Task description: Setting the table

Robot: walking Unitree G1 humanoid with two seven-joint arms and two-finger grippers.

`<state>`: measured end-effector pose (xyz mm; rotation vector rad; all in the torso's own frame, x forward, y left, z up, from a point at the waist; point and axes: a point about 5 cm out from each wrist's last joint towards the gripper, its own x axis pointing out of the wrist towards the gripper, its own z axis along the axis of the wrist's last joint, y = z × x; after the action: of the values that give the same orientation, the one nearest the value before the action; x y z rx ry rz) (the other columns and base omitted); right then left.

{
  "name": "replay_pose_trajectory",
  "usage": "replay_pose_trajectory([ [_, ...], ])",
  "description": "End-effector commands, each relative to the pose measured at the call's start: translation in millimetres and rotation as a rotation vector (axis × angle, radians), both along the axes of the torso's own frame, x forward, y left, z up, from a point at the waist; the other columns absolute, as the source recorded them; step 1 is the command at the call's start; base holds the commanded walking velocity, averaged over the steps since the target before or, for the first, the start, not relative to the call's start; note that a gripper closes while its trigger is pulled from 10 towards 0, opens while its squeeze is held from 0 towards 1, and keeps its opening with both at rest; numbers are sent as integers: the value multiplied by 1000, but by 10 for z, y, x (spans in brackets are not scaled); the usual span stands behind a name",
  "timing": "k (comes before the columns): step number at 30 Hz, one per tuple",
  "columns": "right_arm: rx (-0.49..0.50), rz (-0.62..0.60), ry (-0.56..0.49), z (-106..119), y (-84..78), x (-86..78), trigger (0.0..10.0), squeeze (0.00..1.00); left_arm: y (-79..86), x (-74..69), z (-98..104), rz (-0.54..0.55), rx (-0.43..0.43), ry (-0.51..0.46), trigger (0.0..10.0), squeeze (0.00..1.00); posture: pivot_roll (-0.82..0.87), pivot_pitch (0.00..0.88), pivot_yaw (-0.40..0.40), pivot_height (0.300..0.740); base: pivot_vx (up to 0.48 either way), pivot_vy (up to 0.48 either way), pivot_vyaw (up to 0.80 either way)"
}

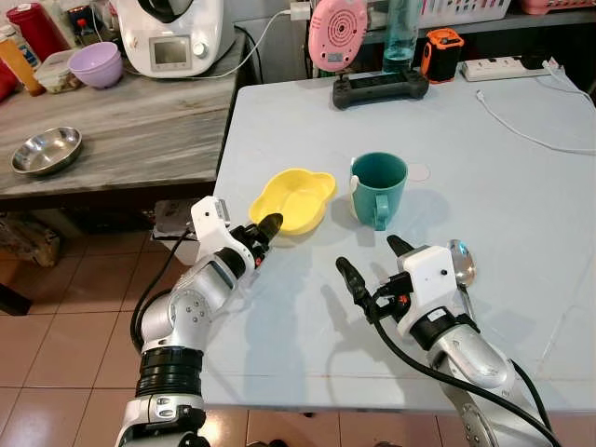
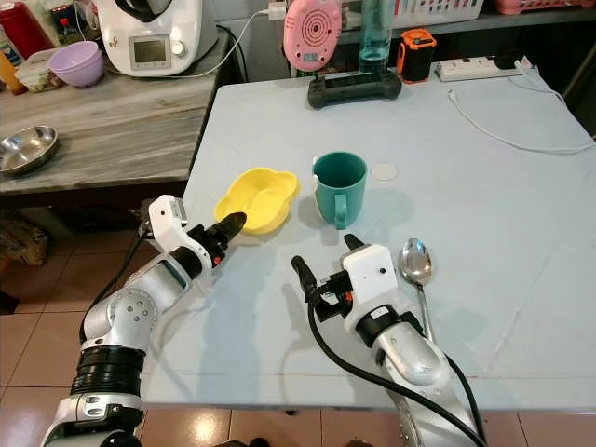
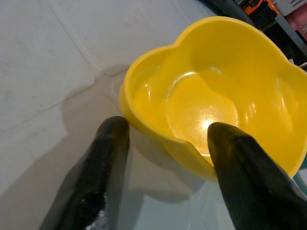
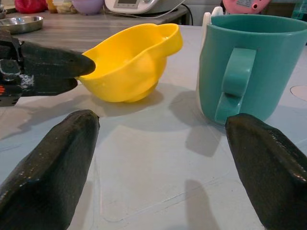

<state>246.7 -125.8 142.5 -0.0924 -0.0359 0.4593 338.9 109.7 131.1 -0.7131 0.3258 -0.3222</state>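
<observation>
A yellow lobed bowl (image 1: pixel 293 197) sits on the pale blue table (image 1: pixel 521 214) near its left edge. Just to its right stands a teal mug (image 1: pixel 378 186), upright, with its handle toward me. My left gripper (image 1: pixel 268 226) is open at the bowl's near rim. In the left wrist view one of its fingers (image 3: pixel 108 158) is outside the bowl's (image 3: pixel 216 96) wall and the other is over the rim. My right gripper (image 1: pixel 370 256) is open just above the table, in front of the mug (image 4: pixel 249 67), with nothing between its fingers. A metal spoon (image 1: pixel 461 263) lies right beside that wrist.
At the table's far edge are a white power strip (image 1: pixel 380 88), a pink device (image 1: pixel 337 33) and an orange-black gadget (image 1: pixel 441 51). A white cable (image 1: pixel 521 130) trails at the far right. The grey counter (image 1: pixel 140 130) to the left holds a steel bowl (image 1: pixel 47 149), a purple bowl (image 1: pixel 96 63) and a white kitchen machine (image 1: pixel 172 37).
</observation>
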Motion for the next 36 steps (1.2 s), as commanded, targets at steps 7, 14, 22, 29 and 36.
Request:
replay_pose_trajectory([
  [7,-2,27,0,-12,62,6,10000,0,35,-5,19,16,-7,23,0,0,-207,119,143,740,0,0,0],
  [14,-6,33,2,-22,71,13,10000,0,29,-9,53,15,15,31,0,0,-204,118,141,740,0,0,0],
  [22,-12,41,2,-24,75,20,10000,0,41,-20,44,16,59,45,0,0,-202,117,134,740,0,0,0],
  [29,-13,49,1,-22,82,34,10000,0,83,-34,34,28,103,33,0,0,-196,111,130,740,0,0,0],
  [36,-15,54,-1,-20,87,44,10000,0,112,-48,24,33,122,28,0,0,-189,106,126,740,0,0,0],
])
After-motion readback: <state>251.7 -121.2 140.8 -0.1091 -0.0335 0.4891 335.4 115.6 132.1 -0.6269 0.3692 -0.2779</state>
